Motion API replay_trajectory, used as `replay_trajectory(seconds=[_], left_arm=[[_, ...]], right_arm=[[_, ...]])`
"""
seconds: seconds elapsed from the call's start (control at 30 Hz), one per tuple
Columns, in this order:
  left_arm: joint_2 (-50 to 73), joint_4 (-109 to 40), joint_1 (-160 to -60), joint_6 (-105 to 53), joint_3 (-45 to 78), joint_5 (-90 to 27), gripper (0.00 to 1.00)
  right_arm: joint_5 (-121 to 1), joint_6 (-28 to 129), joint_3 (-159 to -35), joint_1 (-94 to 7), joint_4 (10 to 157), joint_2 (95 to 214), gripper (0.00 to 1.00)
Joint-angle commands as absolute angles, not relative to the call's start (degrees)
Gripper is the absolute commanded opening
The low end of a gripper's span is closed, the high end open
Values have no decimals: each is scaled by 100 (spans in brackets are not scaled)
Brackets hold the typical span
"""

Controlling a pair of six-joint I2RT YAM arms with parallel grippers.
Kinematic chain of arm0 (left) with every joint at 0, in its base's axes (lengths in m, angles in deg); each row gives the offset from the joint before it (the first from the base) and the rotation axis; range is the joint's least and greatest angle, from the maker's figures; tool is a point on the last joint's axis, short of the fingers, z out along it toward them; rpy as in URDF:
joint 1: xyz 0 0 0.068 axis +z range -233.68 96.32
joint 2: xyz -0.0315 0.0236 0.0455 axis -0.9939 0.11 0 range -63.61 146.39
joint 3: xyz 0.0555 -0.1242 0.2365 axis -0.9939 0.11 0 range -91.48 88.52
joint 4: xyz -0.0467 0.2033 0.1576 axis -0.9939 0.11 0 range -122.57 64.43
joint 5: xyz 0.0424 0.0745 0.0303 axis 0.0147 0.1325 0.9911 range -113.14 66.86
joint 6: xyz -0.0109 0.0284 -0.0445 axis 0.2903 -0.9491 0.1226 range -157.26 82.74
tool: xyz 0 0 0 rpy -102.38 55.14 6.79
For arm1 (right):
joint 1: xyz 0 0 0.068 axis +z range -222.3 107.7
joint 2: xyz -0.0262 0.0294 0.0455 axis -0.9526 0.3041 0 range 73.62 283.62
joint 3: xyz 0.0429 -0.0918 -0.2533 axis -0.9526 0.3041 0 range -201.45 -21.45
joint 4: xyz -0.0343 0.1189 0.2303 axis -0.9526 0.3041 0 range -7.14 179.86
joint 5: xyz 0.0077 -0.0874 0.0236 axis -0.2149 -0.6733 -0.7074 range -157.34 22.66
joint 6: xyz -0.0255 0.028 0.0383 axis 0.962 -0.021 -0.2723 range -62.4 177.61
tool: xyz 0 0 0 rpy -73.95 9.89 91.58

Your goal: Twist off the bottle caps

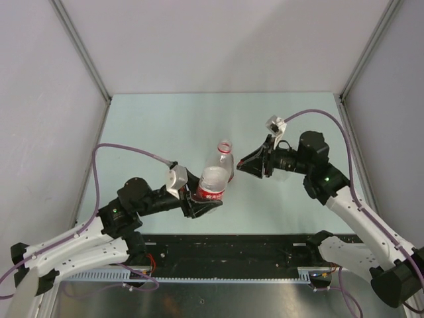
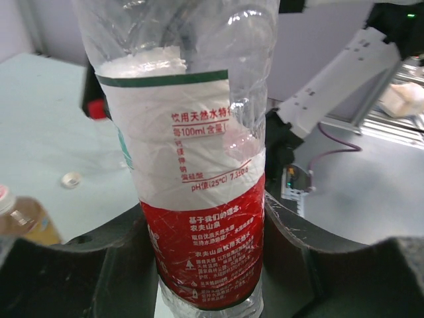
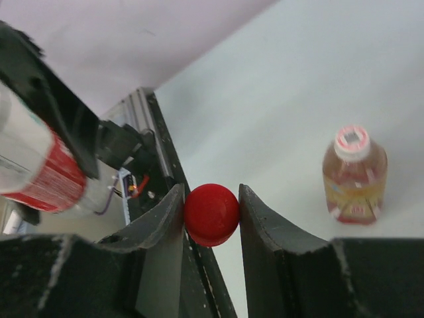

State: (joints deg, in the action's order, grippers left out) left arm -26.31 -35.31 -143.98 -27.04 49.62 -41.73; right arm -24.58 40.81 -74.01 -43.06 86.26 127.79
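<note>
My left gripper (image 1: 207, 199) (image 2: 209, 245) is shut on the clear bottle with the red-and-white label (image 1: 214, 177) (image 2: 199, 218) and holds it tilted above the table. Its open neck (image 1: 225, 147) carries only a red ring. My right gripper (image 1: 242, 164) (image 3: 212, 215) is shut on the bright red cap (image 3: 211, 213), a little to the right of the neck and apart from it. An amber bottle (image 3: 354, 175) (image 2: 21, 224) stands on the table with its pale cap (image 3: 351, 138) on. A clear bottle with a white cap (image 2: 71, 179) on is on the table. This plain clear bottle is partly in view beneath my right gripper.
The pale green table (image 1: 185, 126) is bounded by white walls with metal posts (image 1: 83, 50) at the far corners. A black rail (image 1: 232, 248) runs along the near edge between the arm bases. The right arm (image 2: 338, 79) reaches in from the right beside the held bottle's neck.
</note>
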Motion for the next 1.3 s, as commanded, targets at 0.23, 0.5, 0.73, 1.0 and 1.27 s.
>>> replay_trajectory(seconds=[0.23, 0.5, 0.73, 1.0, 1.27], left_arm=[[-2811, -3403, -14362, -2855, 5055, -2812, 0], [-2723, -3325, -14363, -2860, 5047, -2696, 0], [-2745, -3294, -14363, -2830, 5069, -2703, 0], [-2732, -3297, -14362, -2790, 5125, -2695, 0], [-2688, -3122, -14362, -2785, 5129, -2771, 0]], right_arm=[[-4172, 4477, -6491, -3855, 9241, 13422, 0], [-5233, 4274, -6013, -3478, 9045, 14176, 0], [-6738, 4309, -5986, -2958, 9282, 14458, 3], [-7172, 4273, -5986, -2897, 9425, 14212, 20], [-7030, 4258, -5986, -2898, 9394, 13912, 63]])
